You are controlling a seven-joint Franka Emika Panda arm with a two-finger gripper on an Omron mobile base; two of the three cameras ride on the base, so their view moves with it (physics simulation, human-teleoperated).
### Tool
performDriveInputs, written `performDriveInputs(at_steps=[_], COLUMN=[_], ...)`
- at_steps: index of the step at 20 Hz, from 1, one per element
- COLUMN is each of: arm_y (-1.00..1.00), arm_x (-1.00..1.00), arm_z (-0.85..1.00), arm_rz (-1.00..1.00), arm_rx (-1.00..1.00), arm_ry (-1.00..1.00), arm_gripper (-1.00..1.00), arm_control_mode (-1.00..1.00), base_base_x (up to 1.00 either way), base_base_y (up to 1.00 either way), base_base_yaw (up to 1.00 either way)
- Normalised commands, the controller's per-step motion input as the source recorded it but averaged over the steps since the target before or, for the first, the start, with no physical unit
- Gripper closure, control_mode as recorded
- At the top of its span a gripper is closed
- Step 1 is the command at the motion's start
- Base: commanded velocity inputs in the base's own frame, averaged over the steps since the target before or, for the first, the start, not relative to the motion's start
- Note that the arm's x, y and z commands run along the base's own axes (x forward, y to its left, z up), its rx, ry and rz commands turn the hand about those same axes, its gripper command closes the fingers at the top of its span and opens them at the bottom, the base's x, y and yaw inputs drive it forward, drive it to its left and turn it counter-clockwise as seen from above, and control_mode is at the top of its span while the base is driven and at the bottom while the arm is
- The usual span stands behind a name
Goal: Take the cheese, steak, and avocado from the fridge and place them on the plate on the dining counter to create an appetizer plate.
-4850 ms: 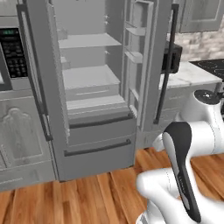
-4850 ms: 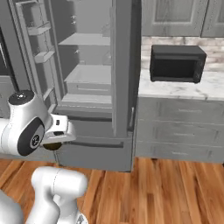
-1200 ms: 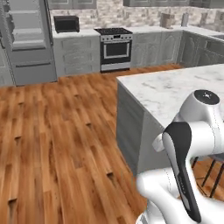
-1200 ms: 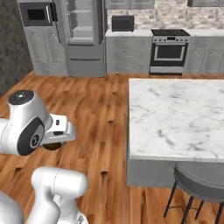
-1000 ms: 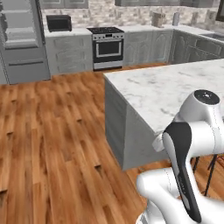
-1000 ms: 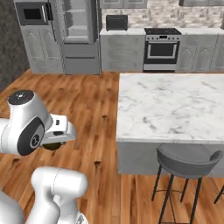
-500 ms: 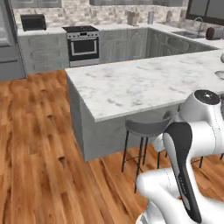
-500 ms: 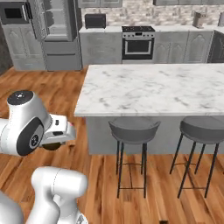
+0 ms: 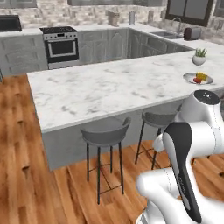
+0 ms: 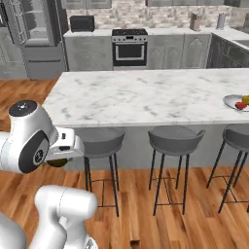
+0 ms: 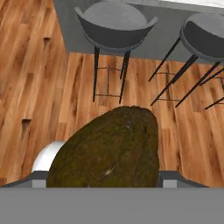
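Observation:
A dark brown-olive avocado (image 11: 109, 153) sits large in the hand view, and my gripper (image 11: 105, 178) is shut on it, its fingertips hidden at the avocado's sides. From the right base the avocado (image 10: 57, 163) shows as a dark lump under the hand, low beside the arm, in front of the dining counter (image 10: 146, 95). The light grey plate (image 9: 189, 78) lies at the counter's far right end with the yellow cheese (image 9: 201, 75) and the red steak (image 9: 197, 80) on it. In the right base view the plate (image 10: 230, 101) holds the steak (image 10: 240, 105) and the cheese (image 10: 246, 99). The fridge (image 10: 34, 34) stands open at the back left.
Round grey stools (image 10: 174, 138) line the near side of the counter (image 9: 109, 87), with a stool (image 11: 114, 22) just ahead of the hand. A white pot with a green plant (image 9: 199, 57) stands behind the plate. The stove (image 10: 129, 46) and wall cabinets lie beyond. Wooden floor spreads around.
The base has driven from the fridge and turned to the dining counter, so the whole scene shifted. The arm's pose has not changed and the avocado stays in the gripper.

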Motion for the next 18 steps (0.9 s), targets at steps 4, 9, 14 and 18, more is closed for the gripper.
performDriveInputs(at_steps=[4,9,14,18], arm_y=[0.0,0.0,0.0,0.0], arm_x=[0.0,0.0,0.0,0.0], arm_z=[0.0,0.0,0.0,0.0], arm_rz=[0.0,0.0,0.0,0.0], arm_rx=[0.0,0.0,0.0,0.0], arm_ry=[0.0,0.0,0.0,0.0], arm_gripper=[1.0,1.0,1.0,1.0], arm_control_mode=[1.0,1.0,1.0,1.0], base_base_x=[0.0,0.0,0.0,0.0], base_base_y=[-1.0,-1.0,-1.0,-1.0], base_base_yaw=[-0.08,-0.08,-0.08,-0.07])
